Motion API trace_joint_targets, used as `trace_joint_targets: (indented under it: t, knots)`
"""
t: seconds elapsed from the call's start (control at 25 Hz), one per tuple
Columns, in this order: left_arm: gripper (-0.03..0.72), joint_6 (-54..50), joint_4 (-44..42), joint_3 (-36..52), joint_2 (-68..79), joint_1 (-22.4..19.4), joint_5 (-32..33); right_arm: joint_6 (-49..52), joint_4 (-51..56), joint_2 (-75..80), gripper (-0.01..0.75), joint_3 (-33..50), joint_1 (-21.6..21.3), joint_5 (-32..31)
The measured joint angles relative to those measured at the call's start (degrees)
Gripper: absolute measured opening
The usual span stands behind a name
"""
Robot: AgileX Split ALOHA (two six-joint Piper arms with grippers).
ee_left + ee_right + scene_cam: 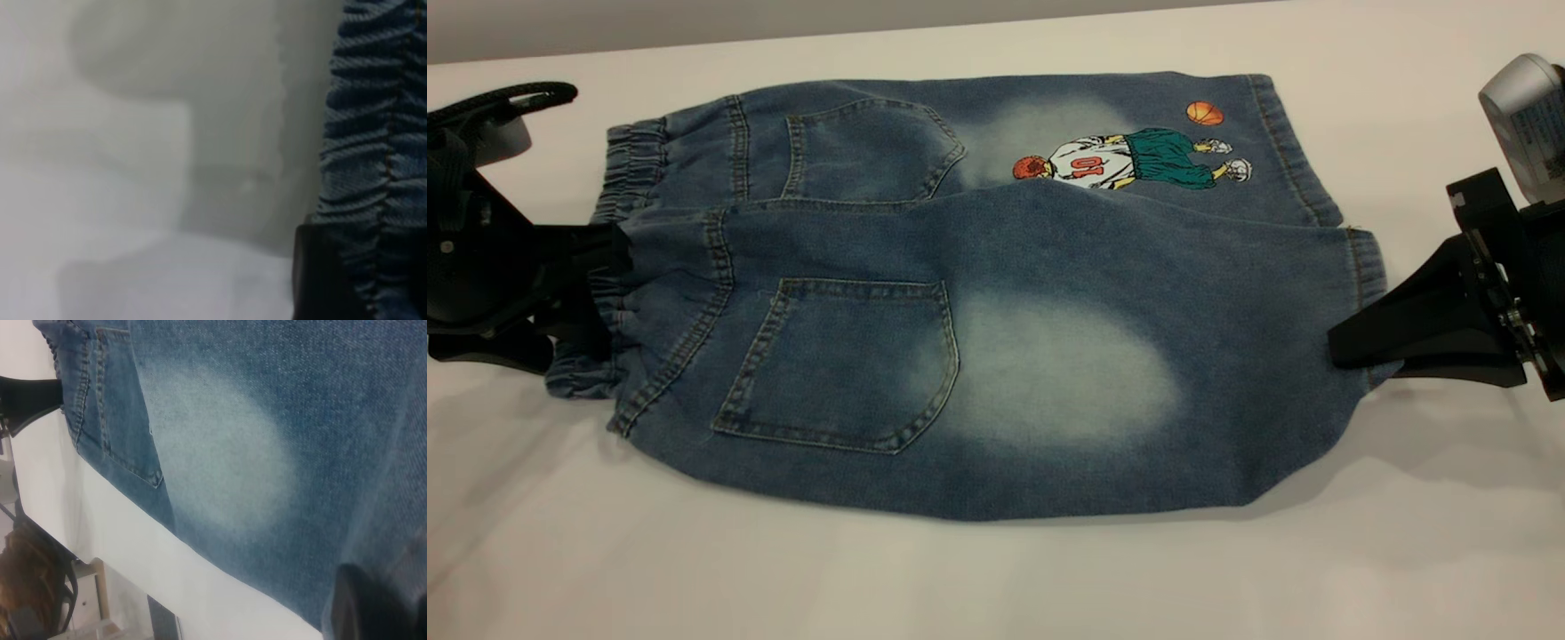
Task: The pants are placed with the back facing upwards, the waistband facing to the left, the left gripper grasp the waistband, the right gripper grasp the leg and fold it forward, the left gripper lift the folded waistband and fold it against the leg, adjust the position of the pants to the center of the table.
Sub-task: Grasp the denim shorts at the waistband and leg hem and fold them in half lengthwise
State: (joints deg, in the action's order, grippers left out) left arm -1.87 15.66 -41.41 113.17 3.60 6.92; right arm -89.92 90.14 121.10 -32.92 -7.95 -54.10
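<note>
Lengthwise across the table (pixel 996 578), pants (pixel 978 356), waistband (pixel 627 169) leftward.

worktop (pixel 996 578) was plain matte white; pants (pixel 978 356) lay on it back up, waistband (pixel 627 164) toward left side

Faded denim pants (pixel 996 356), ruched waistband (pixel 373 133), matt white table (pixel 996 578)

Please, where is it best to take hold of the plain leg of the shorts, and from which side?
Probably at the stitched hem of the leg, its free end, coming in from the table's right side. The right pincer already closes on that hem there, while the left pincer pinches the waistband at the opposite end, so the denim spans between them.
</note>
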Motion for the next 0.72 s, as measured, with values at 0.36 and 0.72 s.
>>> trace_joint_targets:
  t: [0.36,0.72]
  knots:
    - [0.300,-0.1,0.0,0.0,0.0,0.0,0.8,0.0,0.0,0.0,0.011,0.0,0.0,0.0]
    - [0.328,1.9,-0.8,0.0,0.0,0.0,2.4,0.0,0.0,0.0,0.011,0.0,0.0,0.0]
